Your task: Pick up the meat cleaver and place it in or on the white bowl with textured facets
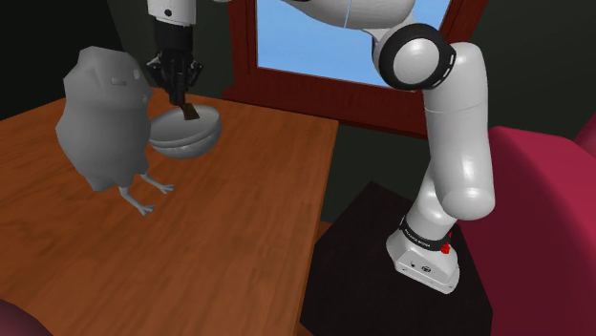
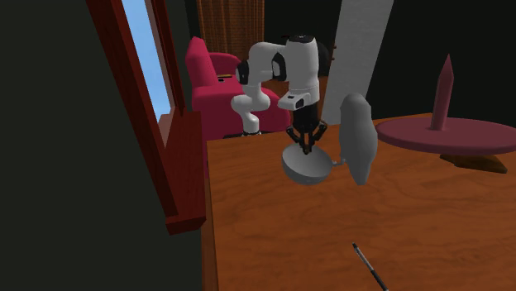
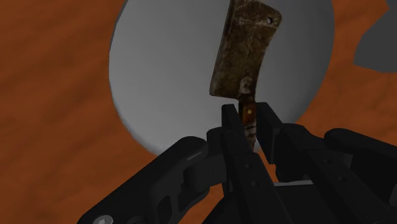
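My gripper is shut on the brown handle of the meat cleaver, whose rusty, mottled blade hangs over the inside of the pale grey bowl. In the shoulder view the gripper points straight down over the bowl, and the cleaver dips just inside its rim. From the second exterior view the gripper stands right above the bowl. The bowl rests on the wooden table.
A tall grey bird figure stands on the table close beside the bowl, also seen as the bird figure. A thin dark stick lies near the table's front. A red-framed window and a red armchair flank the stand.
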You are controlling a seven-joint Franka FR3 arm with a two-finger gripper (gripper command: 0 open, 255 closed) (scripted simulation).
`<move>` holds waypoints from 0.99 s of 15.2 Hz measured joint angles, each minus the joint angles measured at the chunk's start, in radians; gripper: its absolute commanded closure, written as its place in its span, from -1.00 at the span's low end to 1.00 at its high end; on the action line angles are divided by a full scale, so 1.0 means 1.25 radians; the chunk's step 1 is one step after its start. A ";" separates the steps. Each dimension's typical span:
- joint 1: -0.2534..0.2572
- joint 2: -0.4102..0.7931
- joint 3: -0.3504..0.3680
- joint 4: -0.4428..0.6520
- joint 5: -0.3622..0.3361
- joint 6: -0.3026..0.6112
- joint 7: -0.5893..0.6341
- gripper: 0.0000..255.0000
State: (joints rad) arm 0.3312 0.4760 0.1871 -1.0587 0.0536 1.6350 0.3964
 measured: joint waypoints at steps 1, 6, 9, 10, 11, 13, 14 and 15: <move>-0.002 -0.005 0.000 -0.019 0.001 0.014 -0.002 1.00; -0.005 -0.024 0.000 -0.089 0.005 0.065 -0.007 1.00; -0.006 -0.026 0.000 -0.095 0.005 0.069 -0.007 1.00; -0.006 -0.026 0.000 -0.095 0.005 0.069 -0.007 1.00; -0.006 -0.026 0.000 -0.095 0.005 0.069 -0.007 -1.00; -0.006 -0.026 0.000 -0.095 0.005 0.069 -0.007 -1.00; -0.006 -0.026 0.000 -0.095 0.005 0.069 -0.007 -1.00; -0.006 -0.026 0.000 -0.095 0.005 0.069 -0.007 -1.00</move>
State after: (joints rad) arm 0.3244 0.4431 0.1873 -1.1778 0.0599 1.7212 0.3875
